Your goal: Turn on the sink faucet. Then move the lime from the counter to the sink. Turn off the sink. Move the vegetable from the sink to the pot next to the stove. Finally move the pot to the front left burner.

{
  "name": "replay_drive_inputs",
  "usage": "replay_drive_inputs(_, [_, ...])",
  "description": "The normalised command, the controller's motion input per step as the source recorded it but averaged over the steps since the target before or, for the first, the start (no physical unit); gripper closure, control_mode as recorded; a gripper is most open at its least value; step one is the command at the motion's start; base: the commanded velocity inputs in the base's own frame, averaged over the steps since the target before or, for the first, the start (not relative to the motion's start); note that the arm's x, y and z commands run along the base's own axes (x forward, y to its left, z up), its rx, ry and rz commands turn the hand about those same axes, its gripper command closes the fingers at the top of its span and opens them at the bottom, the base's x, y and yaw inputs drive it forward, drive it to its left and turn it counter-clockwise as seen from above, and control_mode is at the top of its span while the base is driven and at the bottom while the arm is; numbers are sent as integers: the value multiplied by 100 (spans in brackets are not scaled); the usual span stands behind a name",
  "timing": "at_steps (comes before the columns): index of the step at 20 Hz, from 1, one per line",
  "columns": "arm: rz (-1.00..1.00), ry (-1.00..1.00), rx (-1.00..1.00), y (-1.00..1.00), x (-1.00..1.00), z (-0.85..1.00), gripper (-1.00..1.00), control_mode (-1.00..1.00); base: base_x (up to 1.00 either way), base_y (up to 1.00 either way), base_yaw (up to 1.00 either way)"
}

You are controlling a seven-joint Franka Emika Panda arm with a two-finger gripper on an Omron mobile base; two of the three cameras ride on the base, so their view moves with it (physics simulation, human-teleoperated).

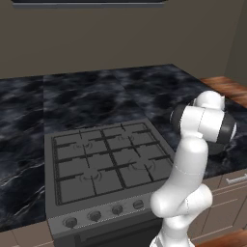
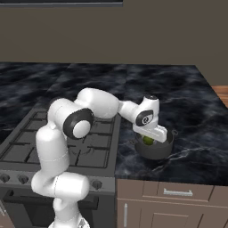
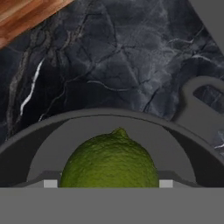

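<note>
Lime (image 3: 110, 158) sits inside the pot (image 2: 155, 149), directly under the claw (image 2: 150, 139) (spread, nothing pinched); stove (image 2: 67, 142) lies left.

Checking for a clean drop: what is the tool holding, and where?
The tool is around the lime inside the pot; whether it grips the lime's sides or has let go cannot be told.

In the hand view the lime (image 3: 110, 159) is cut off at 6 o'clock, and the pot (image 3: 131, 118) runs past both side edges. In the right base view the hand hides most of the lime and the pot's mouth. Whether the fingers touch the lime cannot be told.
</note>
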Motion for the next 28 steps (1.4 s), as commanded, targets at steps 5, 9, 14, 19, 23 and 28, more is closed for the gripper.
replay_drive_inputs(5, [0,1,3,-2,8,-12,-100,-100,0,0,0])
replay_drive_inputs(9, [0,0,5,-6,6,0,-100,-100,0,0,0])
replay_drive_inputs(14, [-1,0,5,-7,2,0,-100,-100,0,0,0])
replay_drive_inputs(19, [-10,0,1,-1,0,23,-100,-100,0,0,0])
replay_drive_inputs(23, [-19,0,0,0,-4,48,-100,-100,0,0,0])
replay_drive_inputs(28, [-25,2,0,-9,-16,22,-100,-100,0,0,0])
